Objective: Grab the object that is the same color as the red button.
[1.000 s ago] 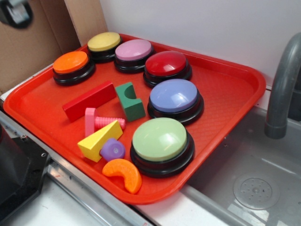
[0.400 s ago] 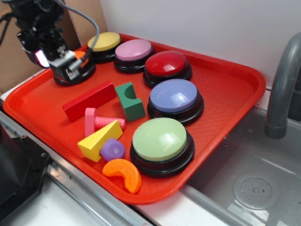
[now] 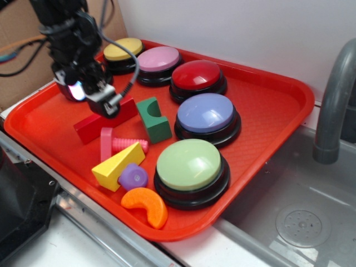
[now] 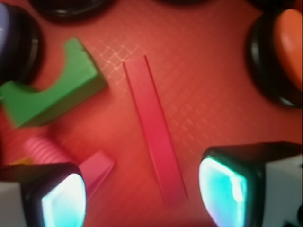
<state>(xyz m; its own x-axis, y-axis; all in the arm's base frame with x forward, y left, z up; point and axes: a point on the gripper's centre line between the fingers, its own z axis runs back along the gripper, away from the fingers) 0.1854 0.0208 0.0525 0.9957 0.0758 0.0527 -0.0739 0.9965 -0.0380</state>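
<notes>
Pincer (image 3: 105, 103) hung over the red tray (image 3: 267, 111), jaws spread apart, nothing between them; in the wrist view its two fingers (image 4: 61, 198) sat at the lower corners with a wide gap. The red block (image 3: 92, 123) stood on its long narrow edge directly under it, running lengthwise through that gap in the wrist view (image 4: 154, 132), not touched as far as visible. Just below the pincer: pink bolt (image 3: 119, 144), yellow wedge (image 3: 115, 166). Just right of it: green block (image 3: 153, 119). Behind it: yellow button (image 3: 122, 51) and pink button (image 3: 158, 61). Farther right, well apart: red button (image 3: 197, 78), then blue button (image 3: 207, 115).
</notes>
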